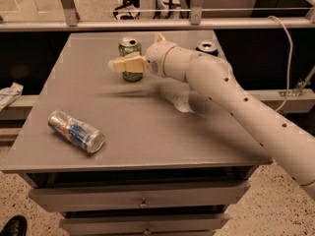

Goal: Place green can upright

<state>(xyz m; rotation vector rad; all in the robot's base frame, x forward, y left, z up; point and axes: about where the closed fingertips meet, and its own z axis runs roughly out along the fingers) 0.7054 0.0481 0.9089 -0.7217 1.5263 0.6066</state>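
Observation:
The green can point(129, 51) stands upright on the grey table point(147, 132), at the back, left of centre. My gripper point(136, 52) is right at the can and is open. One cream finger point(126, 64) lies across the can's front lower half. The other finger point(160, 36) points up to the right of the can. The white arm point(231, 102) reaches in from the right front. The can's middle is partly hidden by the near finger.
A silver can with a blue-and-red label point(76, 131) lies on its side at the table's front left. A dark blue can point(206, 47) stands upright at the back right, just behind the arm. A metal rail point(147, 24) runs behind the table.

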